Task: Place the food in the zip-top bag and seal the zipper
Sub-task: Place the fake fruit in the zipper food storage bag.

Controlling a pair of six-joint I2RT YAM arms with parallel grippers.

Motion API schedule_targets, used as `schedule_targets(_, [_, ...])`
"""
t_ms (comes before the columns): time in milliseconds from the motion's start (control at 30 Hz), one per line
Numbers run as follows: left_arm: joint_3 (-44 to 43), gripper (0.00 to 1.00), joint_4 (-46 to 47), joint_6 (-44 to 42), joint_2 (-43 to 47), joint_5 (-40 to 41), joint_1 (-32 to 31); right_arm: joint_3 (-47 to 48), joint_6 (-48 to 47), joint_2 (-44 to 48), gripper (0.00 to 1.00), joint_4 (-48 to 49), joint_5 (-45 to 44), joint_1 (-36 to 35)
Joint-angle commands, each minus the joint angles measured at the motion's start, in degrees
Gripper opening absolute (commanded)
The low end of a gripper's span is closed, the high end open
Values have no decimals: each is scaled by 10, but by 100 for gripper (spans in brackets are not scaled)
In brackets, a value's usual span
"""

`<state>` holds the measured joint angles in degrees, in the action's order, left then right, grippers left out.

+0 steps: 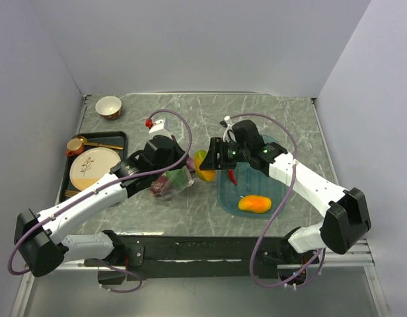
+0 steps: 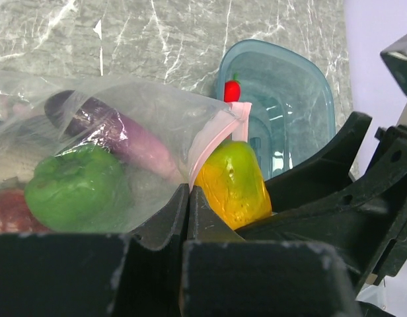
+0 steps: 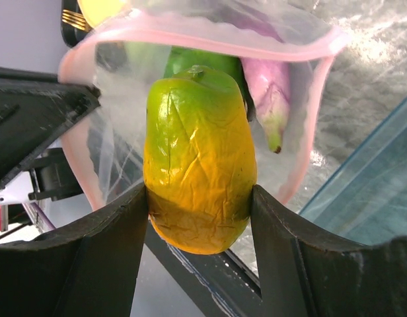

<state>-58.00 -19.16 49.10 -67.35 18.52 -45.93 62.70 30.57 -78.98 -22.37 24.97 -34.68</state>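
Plain pale walls stand around a grey-green stone table (image 1: 283, 112). Two white and black arms reach in from the near edge and meet in the middle.

A see-through teal tray (image 1: 230, 198) sits on the right side of the table. On the left side is a black tray (image 1: 121, 137) with a cream plate (image 1: 94, 168) on it. A little bowl (image 1: 108, 106) sits at the far left corner.

The zip-top bag (image 1: 174, 181) is in the middle, just left of the teal tray. The left gripper (image 2: 188, 198) is pinched tight on the bag's edge, right at the pink zipper (image 2: 213, 142). The bag's mouth is wide open and faces the right arm.

The right gripper (image 3: 200, 198) squeezes a mango (image 3: 197, 165) between its two fingers. The mango's top end is right at the bag's mouth.

A second mango (image 1: 255, 204) lies in the teal tray. A green pepper (image 2: 74, 188) and a purple eggplant (image 2: 117, 135) are inside the bag. A small red chili (image 1: 232, 176) lies in the teal tray.
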Motion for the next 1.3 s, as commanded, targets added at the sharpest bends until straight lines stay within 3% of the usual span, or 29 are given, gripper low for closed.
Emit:
schedule_targets(0, [-19, 1, 29, -8, 6, -16, 1, 40, -15, -5, 28, 0, 5, -5])
schedule_targets(200, [-21, 1, 30, -10, 13, -14, 1, 72, -17, -34, 38, -12, 7, -7])
schedule_targets(333, [-23, 1, 25, -10, 21, -6, 1, 95, -29, -65, 39, -31, 4, -11])
schedule_targets(400, [-22, 1, 24, -9, 26, -2, 1, 98, -31, -68, 48, -36, 4, -13])
schedule_targets(467, [-19, 1, 25, -8, 36, 2, 1, 99, -30, -69, 67, -36, 1, -14])
schedule_targets(767, [-6, 1, 25, -4, 57, 21, 2, 105, -46, -30, 91, -65, -87, -14])
schedule_targets(1000, [-11, 1, 9, 8, 65, 46, 1, 87, -38, 29, 97, -79, -200, -9])
schedule_targets(1100, [-3, 1, -23, 49, 99, 110, 1, 73, -31, 59, 100, -94, -269, 0])
schedule_targets(1200, [67, 1, 54, 36, 175, 138, 4, 50, -26, 89, 100, -104, -311, 22])
schedule_targets(1267, [68, 1, 50, 30, 186, 122, 21, 31, -23, 104, 100, -109, -315, 46])
